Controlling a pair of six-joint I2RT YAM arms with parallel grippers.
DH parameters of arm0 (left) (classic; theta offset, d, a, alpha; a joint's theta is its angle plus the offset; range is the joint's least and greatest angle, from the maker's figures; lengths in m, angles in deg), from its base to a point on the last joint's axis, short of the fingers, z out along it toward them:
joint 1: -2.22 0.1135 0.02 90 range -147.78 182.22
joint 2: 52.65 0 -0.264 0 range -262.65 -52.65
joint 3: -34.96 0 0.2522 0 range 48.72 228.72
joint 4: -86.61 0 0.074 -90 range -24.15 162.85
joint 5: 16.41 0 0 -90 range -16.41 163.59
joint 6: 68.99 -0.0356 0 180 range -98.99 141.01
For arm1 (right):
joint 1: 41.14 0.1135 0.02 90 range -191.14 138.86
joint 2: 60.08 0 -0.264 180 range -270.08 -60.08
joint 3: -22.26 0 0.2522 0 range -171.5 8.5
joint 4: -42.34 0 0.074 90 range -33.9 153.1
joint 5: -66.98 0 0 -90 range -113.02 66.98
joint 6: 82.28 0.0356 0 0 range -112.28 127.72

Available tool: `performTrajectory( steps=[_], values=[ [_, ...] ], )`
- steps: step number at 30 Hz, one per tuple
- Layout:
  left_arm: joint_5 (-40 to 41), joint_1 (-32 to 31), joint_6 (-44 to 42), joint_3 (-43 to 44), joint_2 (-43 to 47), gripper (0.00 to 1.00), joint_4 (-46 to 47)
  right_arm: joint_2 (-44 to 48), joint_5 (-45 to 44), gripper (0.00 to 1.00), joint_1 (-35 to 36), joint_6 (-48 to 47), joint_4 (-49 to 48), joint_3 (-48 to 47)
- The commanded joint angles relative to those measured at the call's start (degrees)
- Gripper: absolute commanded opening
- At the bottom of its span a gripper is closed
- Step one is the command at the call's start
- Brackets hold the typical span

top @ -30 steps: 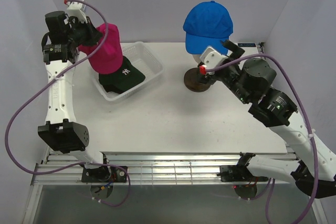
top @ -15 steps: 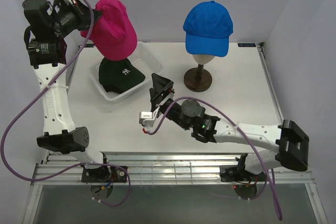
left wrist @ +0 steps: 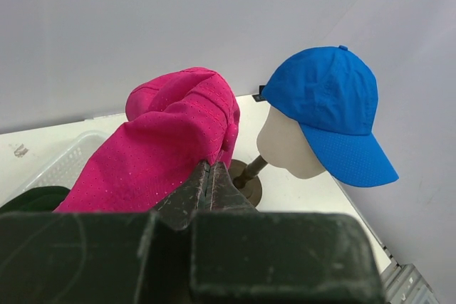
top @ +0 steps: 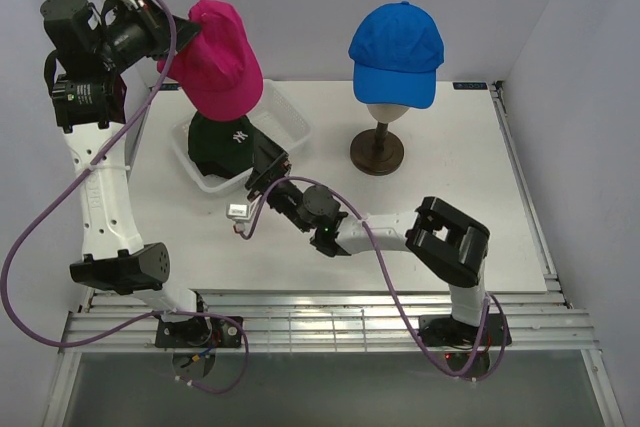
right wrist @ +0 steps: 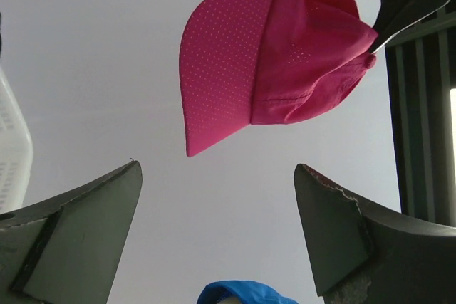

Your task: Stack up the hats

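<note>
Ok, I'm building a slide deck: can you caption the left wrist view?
Left gripper shut on the pink cap, with the blue cap on the mannequin head beyond.

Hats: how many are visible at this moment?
3. The pink hat hangs pinched in the left fingers over the basket, the green NY hat lies in it, the blue hat sits on the mannequin head. Another may hide beneath the green.
</note>
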Motion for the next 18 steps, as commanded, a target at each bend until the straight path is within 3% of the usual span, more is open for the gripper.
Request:
performTrajectory(
  steps=[1,14,18],
  values=[
    [-1.9,0.2,1.1,1.3,3.0,0.00,1.2,-2.6,0.7,0.93,-1.9,-0.5,-13.7,-6.0],
    [-4.8,0.2,3.2,0.7,2.3,0.00,2.2,-13.6,2.2,1.00,-5.5,2.9,-10.0,-19.9],
    [-6.1,0.2,3.9,0.1,2.2,0.00,2.3,-15.2,3.4,0.94,-5.5,4.6,-7.4,-23.7]
  ],
)
